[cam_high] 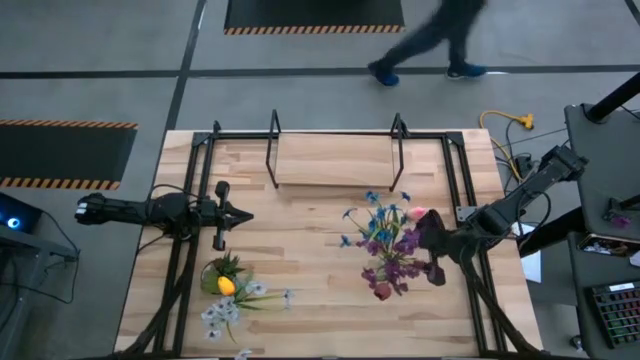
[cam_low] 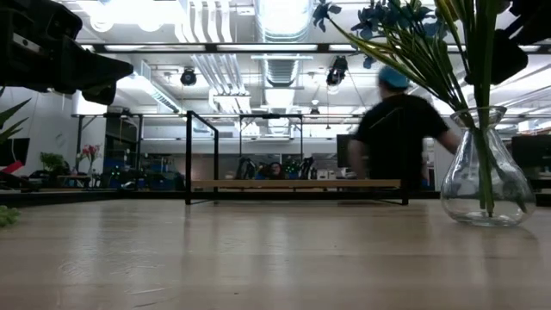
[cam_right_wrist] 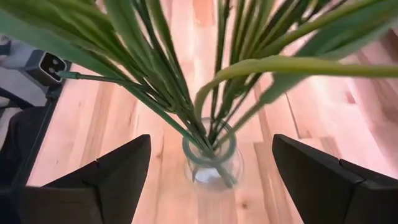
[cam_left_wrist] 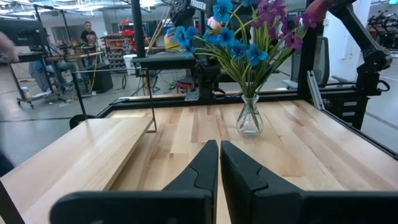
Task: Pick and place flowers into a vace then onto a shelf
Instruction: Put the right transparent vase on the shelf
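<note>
High view: pale plank table (cam_high: 300, 250), grey floor beyond; left gripper (cam_high: 236, 215) pressed together, right gripper (cam_high: 432, 248) spread.

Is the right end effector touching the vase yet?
Apart. The right wrist view shows the right end effector open, bare table visible between each finger and the vase on both sides.

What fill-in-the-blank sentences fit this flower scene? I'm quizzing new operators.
1. The flowers stand in the ____, a clear glass one on the table.
2. The right tool hangs above them with its fingers ____.
3. The left tool waits apart with its fingers ____.
4. The shelf has ____ on it.

Missing words: vase; open; shut; nothing
</note>
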Robot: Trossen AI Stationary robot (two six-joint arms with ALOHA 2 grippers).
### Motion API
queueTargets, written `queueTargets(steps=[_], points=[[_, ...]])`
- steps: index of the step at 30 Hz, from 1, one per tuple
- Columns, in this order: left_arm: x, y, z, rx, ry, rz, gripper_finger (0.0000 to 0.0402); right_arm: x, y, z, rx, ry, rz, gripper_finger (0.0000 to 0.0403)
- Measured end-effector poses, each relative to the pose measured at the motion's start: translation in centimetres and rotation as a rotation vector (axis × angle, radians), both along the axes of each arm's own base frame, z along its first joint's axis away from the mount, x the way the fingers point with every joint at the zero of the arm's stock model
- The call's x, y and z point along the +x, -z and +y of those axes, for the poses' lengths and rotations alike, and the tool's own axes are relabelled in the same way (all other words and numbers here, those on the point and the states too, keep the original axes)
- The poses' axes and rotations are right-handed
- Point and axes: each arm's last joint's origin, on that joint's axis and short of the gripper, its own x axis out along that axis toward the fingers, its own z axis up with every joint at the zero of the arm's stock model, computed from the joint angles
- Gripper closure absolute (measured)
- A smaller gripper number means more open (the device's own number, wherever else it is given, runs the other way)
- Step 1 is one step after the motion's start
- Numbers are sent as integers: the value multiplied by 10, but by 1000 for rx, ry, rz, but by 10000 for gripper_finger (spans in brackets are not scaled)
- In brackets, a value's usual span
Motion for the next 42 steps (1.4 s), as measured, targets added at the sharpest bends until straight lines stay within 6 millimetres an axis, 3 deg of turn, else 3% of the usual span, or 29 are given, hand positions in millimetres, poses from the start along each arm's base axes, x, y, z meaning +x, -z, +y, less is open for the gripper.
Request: queueTargets(steps=[5, 10, 20, 25, 32, 42], points=[[0, 0, 0, 0, 0, 0, 402, -2, -10, -1, -11, 2, 41, 78], [0, 0, 0, 0, 0, 0, 402, -7, -7, 1, 0, -9, 89, 78], [0, 0, 0, 0, 0, 0, 402, -26, 21, 12, 41, 94, 134, 78], [0, 0, 0, 0, 0, 0, 402, -34, 38, 16, 36, 173, 62, 78], [0, 0, 0, 0, 0, -1, 402, -30, 60, 23, 98, 198, 8, 78], [0, 0, 0, 0, 0, -1, 402, -29, 92, 20, 42, 299, -60, 78]])
